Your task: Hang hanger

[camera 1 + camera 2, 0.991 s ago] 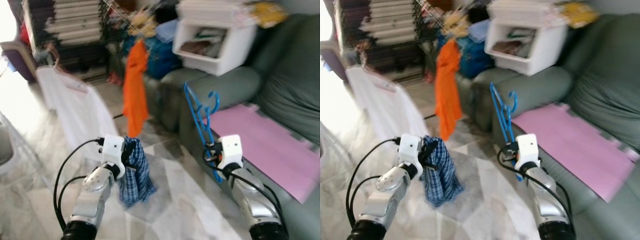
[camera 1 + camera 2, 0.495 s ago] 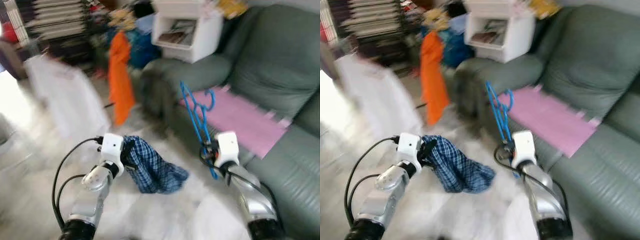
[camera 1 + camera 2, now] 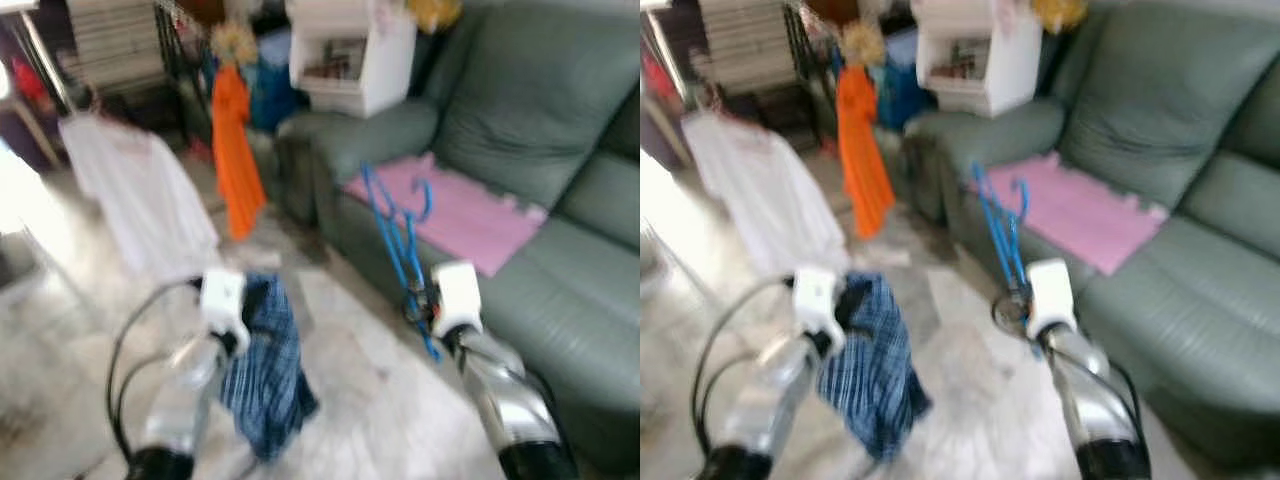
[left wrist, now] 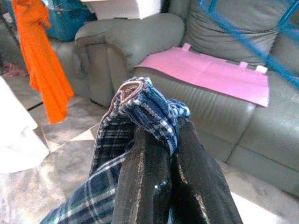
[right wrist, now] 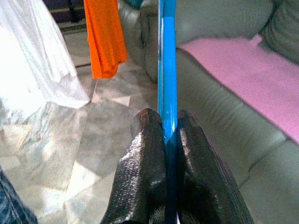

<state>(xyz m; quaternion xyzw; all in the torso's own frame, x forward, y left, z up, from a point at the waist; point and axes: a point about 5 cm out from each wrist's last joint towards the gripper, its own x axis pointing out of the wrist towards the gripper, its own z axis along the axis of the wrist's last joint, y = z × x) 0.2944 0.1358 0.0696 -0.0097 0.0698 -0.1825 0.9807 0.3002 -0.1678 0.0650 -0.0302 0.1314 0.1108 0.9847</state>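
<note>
My right gripper (image 5: 166,128) is shut on a blue plastic hanger (image 3: 398,238), which stands upright above it in front of the green sofa (image 3: 560,150). The hanger's bar (image 5: 167,56) runs straight out between the black fingers (image 5: 145,135). My left gripper (image 4: 159,140) is shut on a blue plaid garment (image 3: 262,380) that hangs down below it over the floor. The eye views are blurred.
A pink mat (image 3: 460,205) lies on the sofa seat. An orange garment (image 3: 232,150) and a white shirt (image 3: 140,195) hang at the back left, near a dark rack (image 3: 185,50). A white bin (image 3: 350,60) sits on the sofa arm. Marble floor (image 3: 360,380) lies ahead.
The camera has swung, shifting the whole scene. The plaid garment, flung out to the right half a second ago, now hangs straight down. Both grippers keep their holds.
</note>
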